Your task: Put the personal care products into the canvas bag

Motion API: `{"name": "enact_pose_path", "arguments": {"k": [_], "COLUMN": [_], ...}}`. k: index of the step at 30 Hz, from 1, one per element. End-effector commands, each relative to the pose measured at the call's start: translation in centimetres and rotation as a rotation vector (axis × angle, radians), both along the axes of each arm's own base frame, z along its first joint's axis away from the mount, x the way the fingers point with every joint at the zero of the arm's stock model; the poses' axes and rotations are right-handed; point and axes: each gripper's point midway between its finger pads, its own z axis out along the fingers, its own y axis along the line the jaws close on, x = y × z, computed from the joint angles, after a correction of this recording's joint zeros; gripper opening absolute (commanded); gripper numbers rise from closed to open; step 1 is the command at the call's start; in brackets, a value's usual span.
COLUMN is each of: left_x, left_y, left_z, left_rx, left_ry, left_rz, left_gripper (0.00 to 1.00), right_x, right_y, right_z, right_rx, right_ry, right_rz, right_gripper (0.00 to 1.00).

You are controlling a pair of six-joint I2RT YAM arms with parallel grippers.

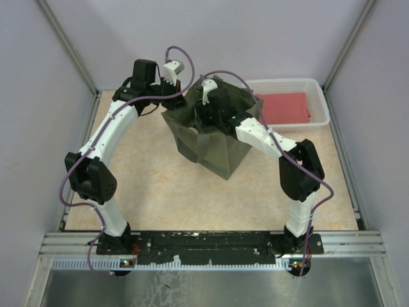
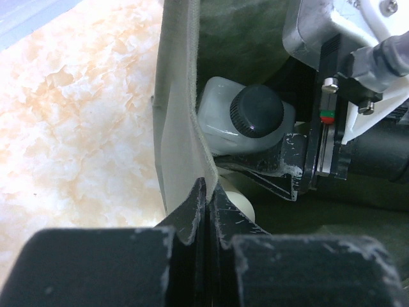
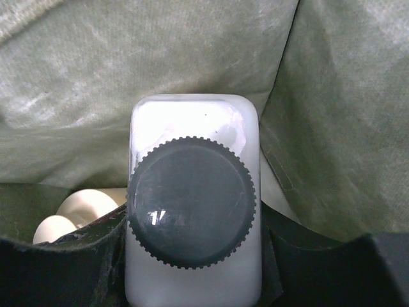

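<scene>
**White bottle gripped inside the bag, ready to be let go**

The right claw [image 3: 195,281] is clamped on the white bottle [image 3: 192,118], with a finger on each side of it at the level of the grey cap [image 3: 192,201]. Claw and bottle are both inside the canvas bag [image 1: 220,160]. The left claw [image 2: 208,192] is pinched tight on the bag's rim [image 2: 182,128] and holds the mouth open on that side. Ahead of the right claw's tips and to their left lies one cream bottle with a narrower cap, already in the bag.

The release will likely go best if the bottle is lowered until its base is near the bag's floor. It should be steered toward the bare fabric to the right of the cream bottle, and only then should the jaws part. The left claw should hold its pinch until the right one is out (a slack rim could fold onto the wrist).

The cap faces back toward the right wrist and the base leads ahead of the fingertips. The bottle's long axis runs along the claw's reach, down into the bag, and it looks steeply tilted.
</scene>
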Motion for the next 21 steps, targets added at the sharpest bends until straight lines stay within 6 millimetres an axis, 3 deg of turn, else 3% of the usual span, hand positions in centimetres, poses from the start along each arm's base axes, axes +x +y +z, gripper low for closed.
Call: {"name": "enact_pose_path", "arguments": {"k": [1, 5, 10, 15, 21], "left_x": [0.5, 0.8, 1.2, 1.5, 1.4], "left_y": [0.3, 0.4, 0.6, 0.8, 0.7], "left_z": [2.2, 3.3, 4.7, 6.0, 5.6], "left_rx": [-0.002, 0.004, 0.010, 0.018, 0.016], "left_ry": [-0.055, -0.076, -0.086, -0.100, -0.084], "left_rz": [0.006, 0.015, 0.025, 0.035, 0.033], "left_gripper": [0.00, 0.00, 0.00, 0.00, 0.00], "right_x": [0.1, 0.6, 1.4, 0.4, -1.0], "right_y": [2.7, -0.1, -2.1, -1.6, 0.3], "right_z": [8.4, 8.2, 10.7, 14.0, 16.6], "right_rx": [0.151, 0.014, -0.039, 0.056, 0.245], "right_ry": [-0.130, -0.165, -0.220, -0.233, -0.274], "right_rz": [0.022, -0.050, -0.083, -0.056, 0.014], "right_gripper": [0.00, 0.00, 0.00, 0.00, 0.00]}}
